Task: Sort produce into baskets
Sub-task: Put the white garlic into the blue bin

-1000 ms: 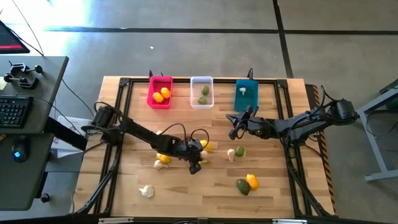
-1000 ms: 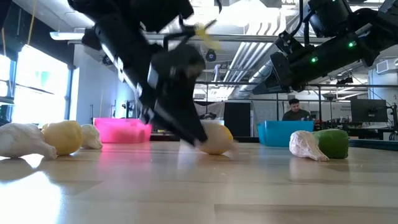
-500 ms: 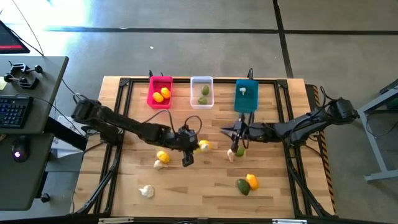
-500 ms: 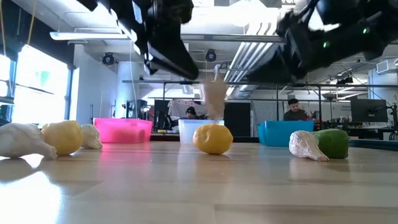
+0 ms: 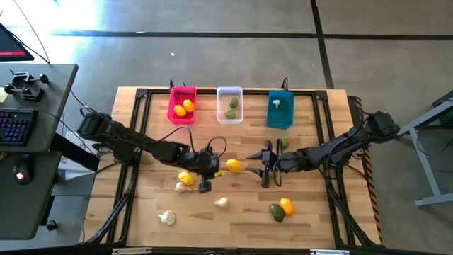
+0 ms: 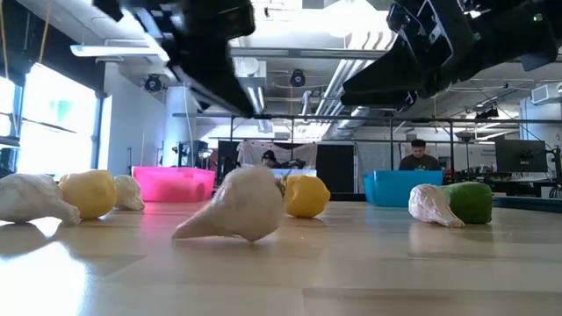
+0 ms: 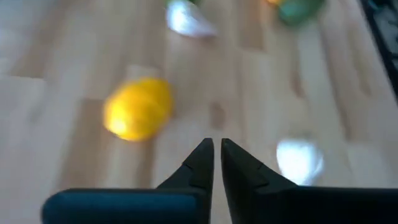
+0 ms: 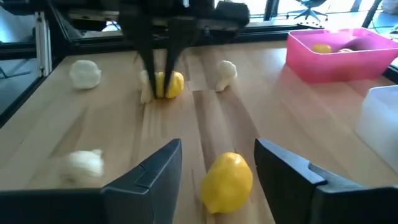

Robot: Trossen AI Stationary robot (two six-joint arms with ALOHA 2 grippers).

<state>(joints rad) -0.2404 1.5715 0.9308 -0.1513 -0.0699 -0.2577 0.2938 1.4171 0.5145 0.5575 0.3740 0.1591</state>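
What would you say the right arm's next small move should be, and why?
Probably ease the right gripper forward and close on the lemon. Its fingers stand open on either side of the lemon, which lies loose on the table, and the pink basket already holds yellow pieces. The left gripper is shut and empty, near a garlic.

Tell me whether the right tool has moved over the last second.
Yes. In the high view the right tool has drawn away from the teal blue plastic bin, toward the yellow lemon-like piece.
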